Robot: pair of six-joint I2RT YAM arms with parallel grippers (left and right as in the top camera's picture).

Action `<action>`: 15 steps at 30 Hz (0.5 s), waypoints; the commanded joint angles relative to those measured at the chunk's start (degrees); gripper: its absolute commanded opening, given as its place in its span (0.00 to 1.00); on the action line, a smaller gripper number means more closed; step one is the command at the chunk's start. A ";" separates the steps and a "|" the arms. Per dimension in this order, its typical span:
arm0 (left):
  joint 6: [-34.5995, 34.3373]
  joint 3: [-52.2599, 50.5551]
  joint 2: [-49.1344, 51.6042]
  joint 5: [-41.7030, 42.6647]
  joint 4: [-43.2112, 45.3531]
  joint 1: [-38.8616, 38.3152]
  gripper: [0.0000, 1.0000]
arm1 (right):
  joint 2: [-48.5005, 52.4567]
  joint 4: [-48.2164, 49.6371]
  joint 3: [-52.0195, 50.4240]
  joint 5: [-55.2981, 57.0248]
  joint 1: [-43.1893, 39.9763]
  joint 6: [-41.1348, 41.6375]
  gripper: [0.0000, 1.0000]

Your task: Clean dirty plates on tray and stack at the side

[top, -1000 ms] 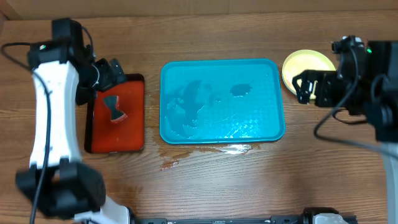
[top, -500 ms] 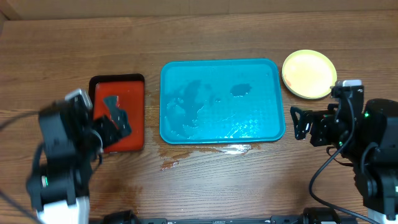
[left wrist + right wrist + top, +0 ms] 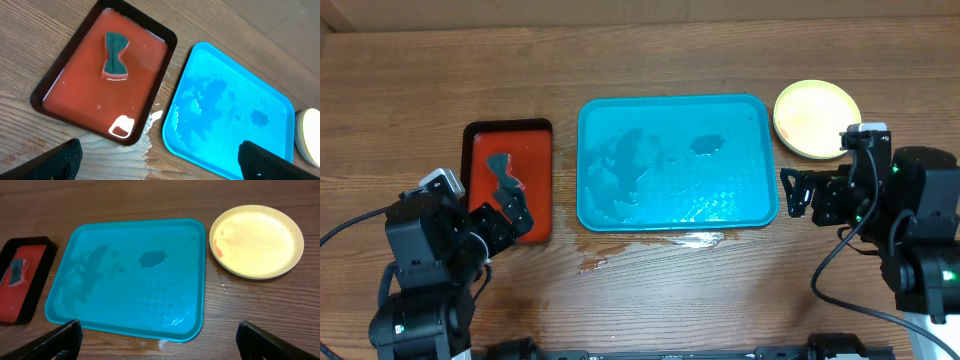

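— What's in the middle?
— The tray (image 3: 130, 275), wet in patches, on the table (image 3: 125, 200).
— And the plate?
— The plate (image 3: 257, 240) lies just right of the tray, not touching it, with an orange smear (image 3: 218, 249) by its left rim.
— The gripper?
— The gripper (image 3: 162, 342) has its fingers (image 3: 55, 342) spread wide at the lower corners, holding nothing. At the far left is a red tray (image 3: 15, 300) with a sponge (image 3: 19, 272) in it.

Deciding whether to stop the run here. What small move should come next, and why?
Probably move the left fingers to the sponge: the yellow plate beside the tray shows an orange smear, and both the left and right fingers are open, empty.
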 commanded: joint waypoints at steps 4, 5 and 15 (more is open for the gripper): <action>-0.79 -0.76 0.76 -0.66 0.07 -0.07 1.00 | 2.21 -1.05 0.07 -0.24 0.33 -0.55 1.00; -0.79 -0.76 0.83 -0.63 0.07 -0.07 1.00 | 2.75 -1.05 0.07 -0.24 0.33 -0.55 1.00; -0.79 -0.76 1.20 -0.66 0.07 -0.07 1.00 | 7.61 -2.97 0.07 1.09 0.35 -2.93 1.00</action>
